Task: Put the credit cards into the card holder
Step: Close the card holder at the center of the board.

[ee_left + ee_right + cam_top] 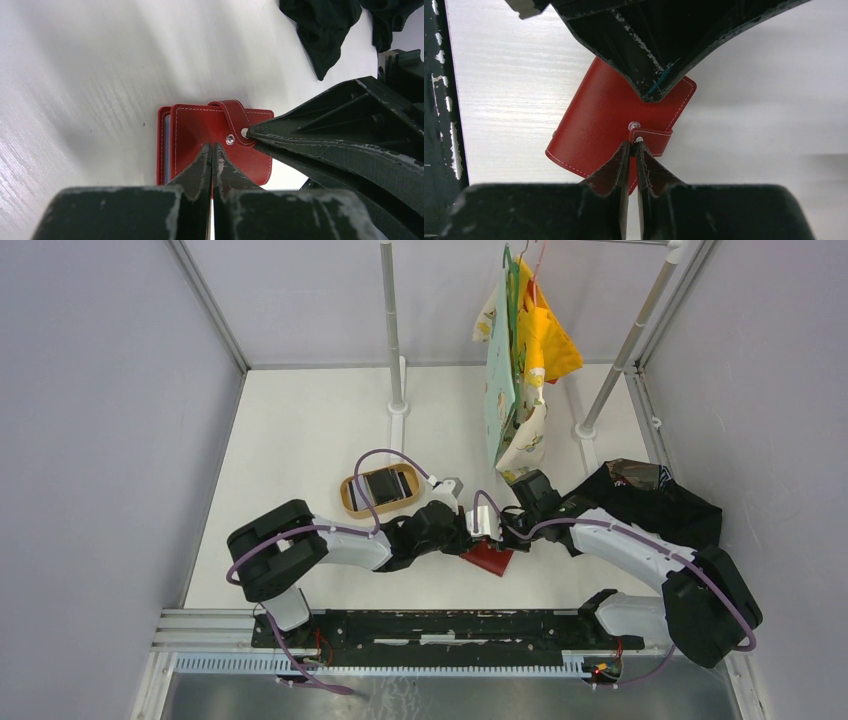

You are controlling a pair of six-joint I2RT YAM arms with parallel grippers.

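White tabletop, red card holder point(195, 125) unsnapped but folded.
With credit cards point(383, 485) waiting in tan oval tray point(347, 496); left gripper point(212, 147) closed, right gripper point(631, 144) barely parted.

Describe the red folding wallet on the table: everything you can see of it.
The red leather-like folding wallet lies folded, flat on the white table, white stitching round its edges, grey-blue lining showing at one side. Its snap tab wraps over one edge near a metal stud; whether it is fastened is unclear. The shut left hand rests its tips on the cover; the right hand has its tips at the tab.
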